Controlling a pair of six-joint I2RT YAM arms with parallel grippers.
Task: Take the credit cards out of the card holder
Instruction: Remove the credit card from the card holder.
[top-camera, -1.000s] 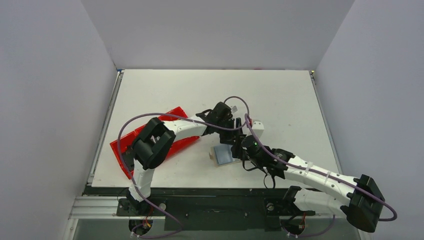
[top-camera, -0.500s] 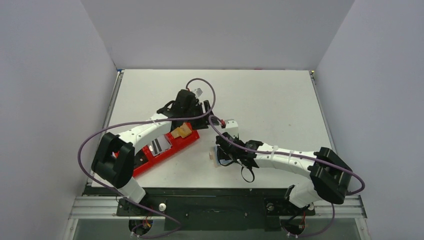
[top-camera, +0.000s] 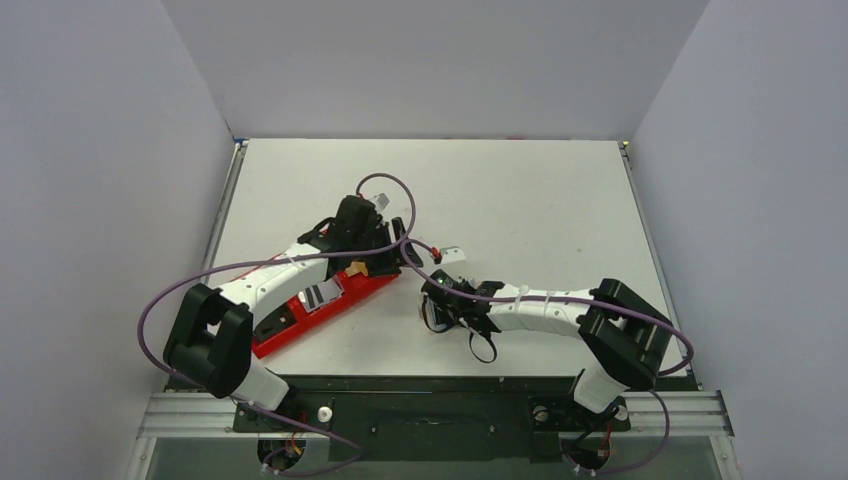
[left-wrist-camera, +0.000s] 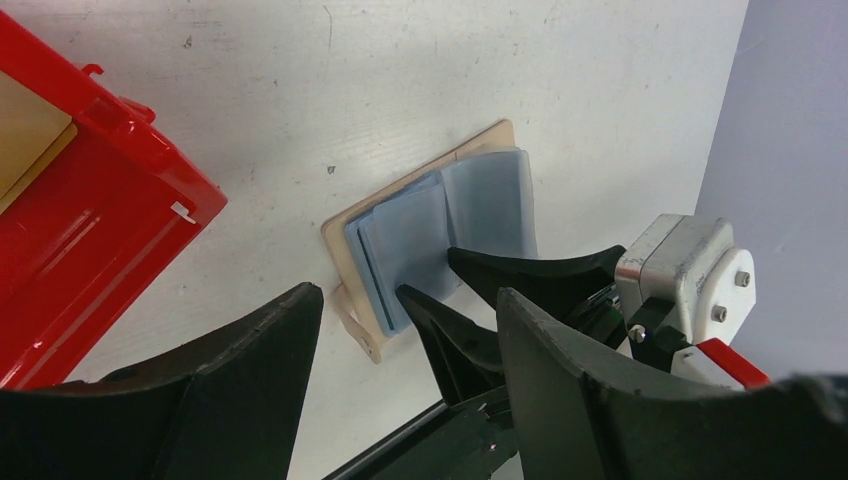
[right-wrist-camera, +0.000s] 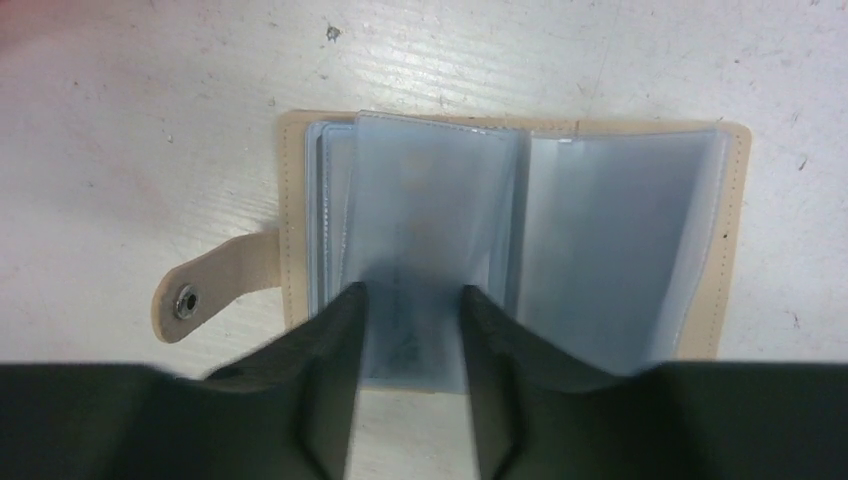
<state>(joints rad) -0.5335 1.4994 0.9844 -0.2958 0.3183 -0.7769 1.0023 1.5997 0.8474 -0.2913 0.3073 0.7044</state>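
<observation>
The tan card holder (right-wrist-camera: 730, 230) lies open on the white table, its snap tab (right-wrist-camera: 200, 292) pointing left and its clear bluish sleeves (right-wrist-camera: 610, 250) fanned up. My right gripper (right-wrist-camera: 410, 340) is closing, and its two fingertips straddle the near edge of one raised sleeve. I cannot tell whether that sleeve holds a card. From above, the right gripper (top-camera: 438, 314) covers most of the card holder (top-camera: 426, 314). My left gripper (left-wrist-camera: 405, 385) is open and empty, hovering just left of the card holder (left-wrist-camera: 345, 240). One pale credit card (top-camera: 318, 295) with dark print lies in the red tray.
The long red tray (top-camera: 290, 325) lies slanted under my left forearm, its corner (left-wrist-camera: 150, 150) close to the holder. A tan piece (top-camera: 356, 268) rests at the tray's right end. The right wrist's camera block (left-wrist-camera: 690, 285) sits close beside my left fingers.
The left arm swung left from above the holder to the tray's right end. The right arm slid left onto the holder, and its fingers narrowed a little.
</observation>
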